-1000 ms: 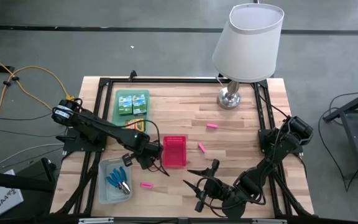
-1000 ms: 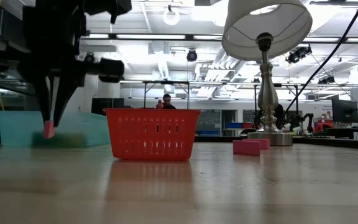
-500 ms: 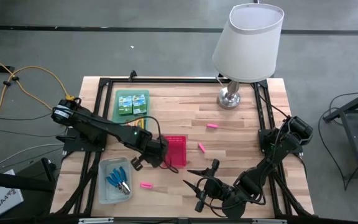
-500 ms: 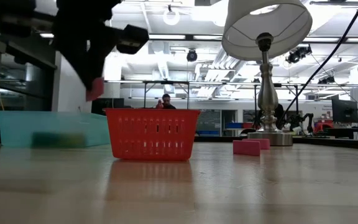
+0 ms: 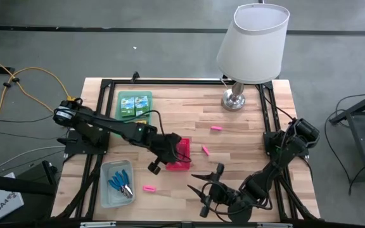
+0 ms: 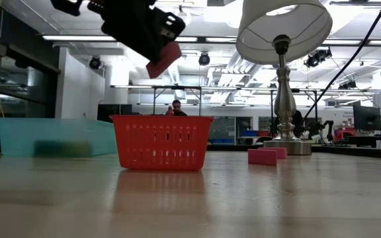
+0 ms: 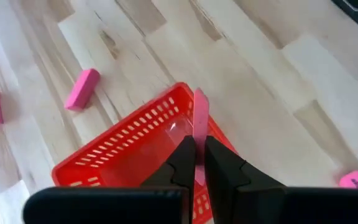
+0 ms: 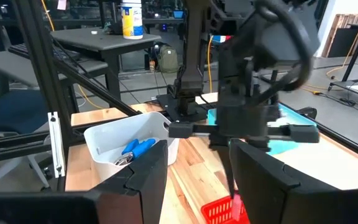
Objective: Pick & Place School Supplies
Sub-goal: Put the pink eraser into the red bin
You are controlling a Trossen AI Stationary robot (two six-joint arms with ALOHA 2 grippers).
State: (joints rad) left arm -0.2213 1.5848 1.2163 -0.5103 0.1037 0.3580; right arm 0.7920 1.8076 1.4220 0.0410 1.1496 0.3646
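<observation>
Three pink erasers [image 5: 216, 128] on wooden table [image 5: 246, 136]

You see a table [image 5: 246, 136] of pale, smooth varnished wood. The red basket [image 6: 162, 141] looks like perforated plastic. The lamp base [image 6: 284, 96] is shiny metal.

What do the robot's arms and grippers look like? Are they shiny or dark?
Dark. Both arms are black and made of chunky jointed links, with thin black cables looping along them. The left gripper has two slim, flat black fingers that taper to points. The right gripper has two long, slim black fingers with matte sides.
</observation>
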